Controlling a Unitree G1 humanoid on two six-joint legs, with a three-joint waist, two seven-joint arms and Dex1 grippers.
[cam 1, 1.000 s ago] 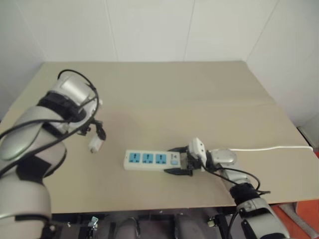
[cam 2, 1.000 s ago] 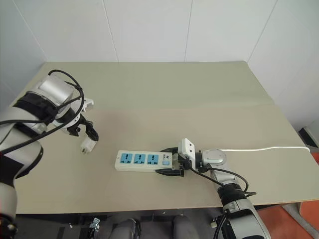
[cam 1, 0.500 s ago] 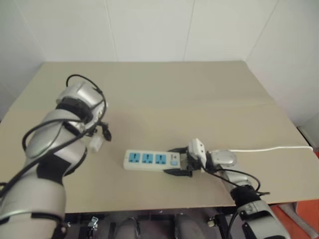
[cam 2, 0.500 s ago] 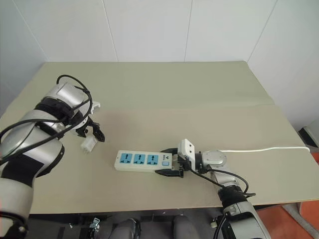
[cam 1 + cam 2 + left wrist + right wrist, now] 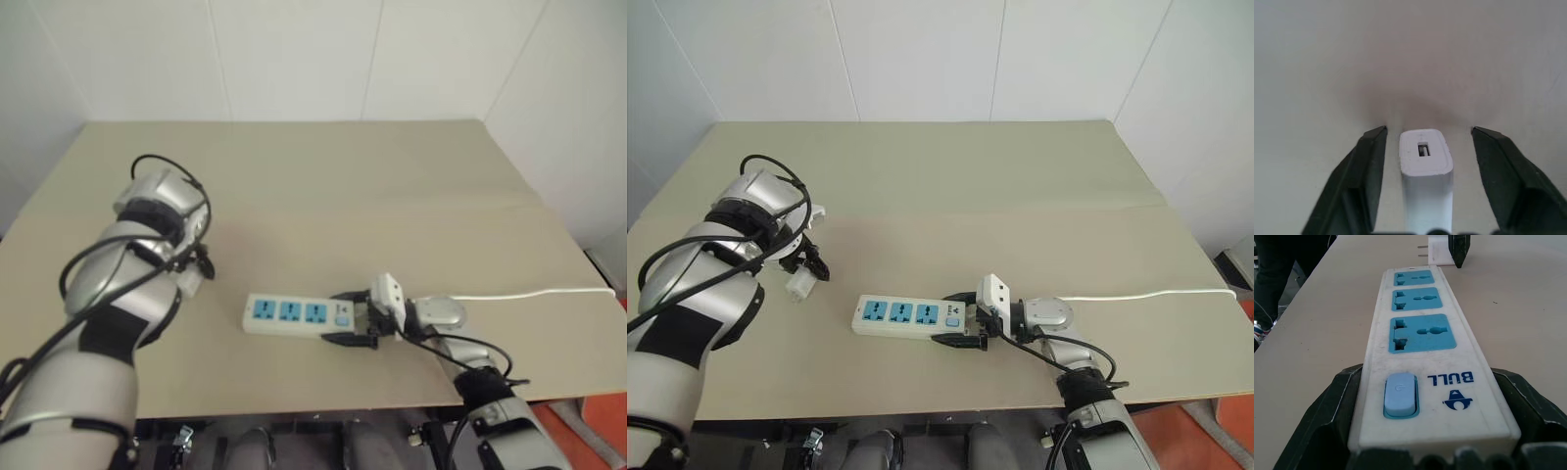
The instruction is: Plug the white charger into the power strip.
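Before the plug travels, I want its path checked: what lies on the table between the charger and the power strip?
Nothing: in the head views only bare table separates the charger from the near end of the power strip.

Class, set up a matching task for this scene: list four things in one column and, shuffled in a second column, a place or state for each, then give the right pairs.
1. white charger
2. power strip
3. switch
4. cable

A. trails toward the table's right edge
B. between the left tool's fingers
C. light blue, beside the nearest socket
D. flat on the table, one end between the right tool's fingers

Pairs: 1-B, 2-D, 3-C, 4-A
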